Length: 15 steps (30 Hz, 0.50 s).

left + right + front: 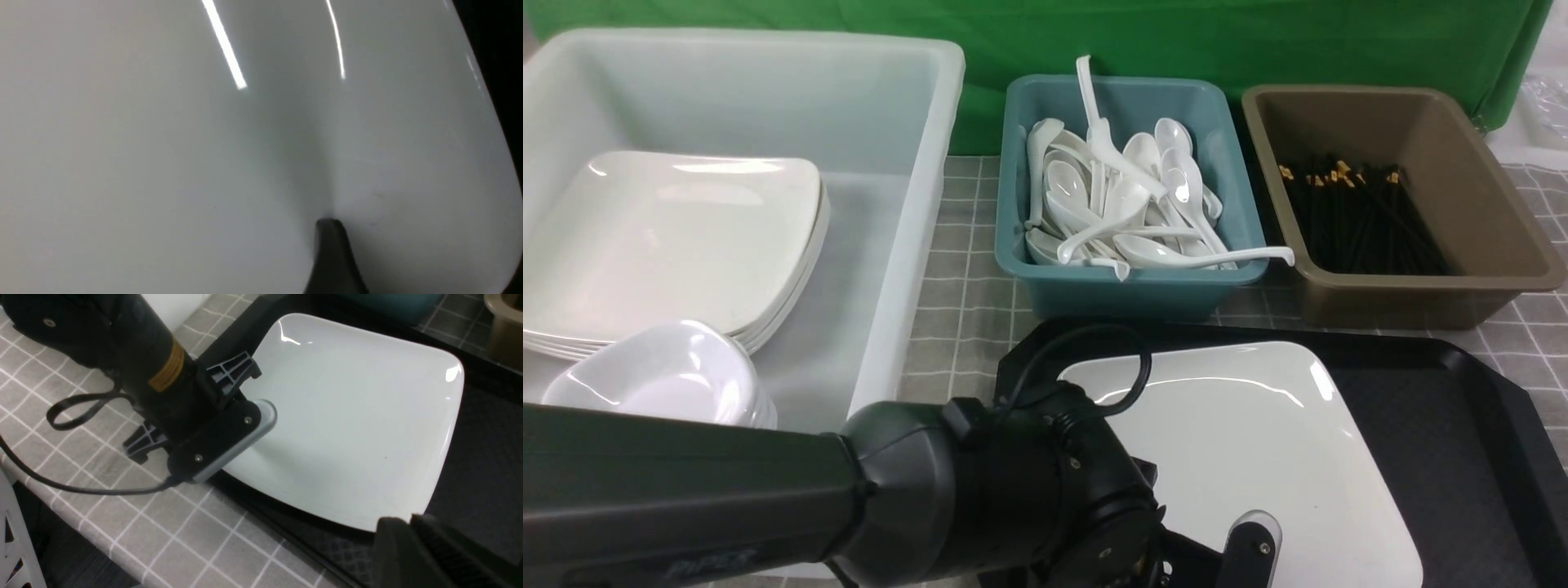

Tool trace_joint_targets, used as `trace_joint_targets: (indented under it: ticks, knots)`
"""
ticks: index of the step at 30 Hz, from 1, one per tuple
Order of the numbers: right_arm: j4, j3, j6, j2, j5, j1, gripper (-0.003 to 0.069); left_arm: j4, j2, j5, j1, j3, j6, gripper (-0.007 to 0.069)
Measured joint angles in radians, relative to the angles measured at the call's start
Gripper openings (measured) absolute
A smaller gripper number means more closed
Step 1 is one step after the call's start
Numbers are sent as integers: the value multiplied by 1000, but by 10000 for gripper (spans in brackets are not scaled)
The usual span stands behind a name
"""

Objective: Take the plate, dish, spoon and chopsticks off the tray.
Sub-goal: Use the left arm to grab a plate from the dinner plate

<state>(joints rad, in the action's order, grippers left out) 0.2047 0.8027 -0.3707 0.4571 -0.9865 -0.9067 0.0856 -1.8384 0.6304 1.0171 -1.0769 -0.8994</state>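
The white square plate (pixel 1241 441) lies on the left part of the black tray (pixel 1445 425). My left gripper (pixel 253 428) is at the plate's left rim, open. One grey-padded finger (pixel 261 416) lies over the plate's top surface and the other is hidden. In the left wrist view the plate (pixel 163 143) fills the picture behind one dark fingertip (pixel 331 249). My right gripper (pixel 406 522) is shut on nothing, just off the plate's near corner above the tray (pixel 482 465). White spoons (pixel 1127 204) fill the teal tub. Black chopsticks (pixel 1356 212) lie in the brown tub. Small white dishes (pixel 670 376) sit in the white tub.
A big white tub (pixel 915 245) at the left holds stacked square plates (pixel 670 245). The teal tub (pixel 1127 286) and brown tub (pixel 1486 204) stand behind the tray. A grey checked cloth (pixel 964 302) covers the table, with a green backdrop behind. The left arm (pixel 768 490) crosses the foreground.
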Motion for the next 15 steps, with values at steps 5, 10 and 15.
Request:
trace_joint_targets:
  ticks: [5, 10, 15]
  knots:
    - [0, 0, 1, 0, 0, 0, 75, -105, -4, -24, -3, -1, -47, 366]
    - [0, 0, 1, 0, 0, 0, 80, -166, -10, -45, -3, -2, -71, 366]
    - [0, 0, 1, 0, 0, 0, 87, -149, -19, -53, -3, -5, -56, 330]
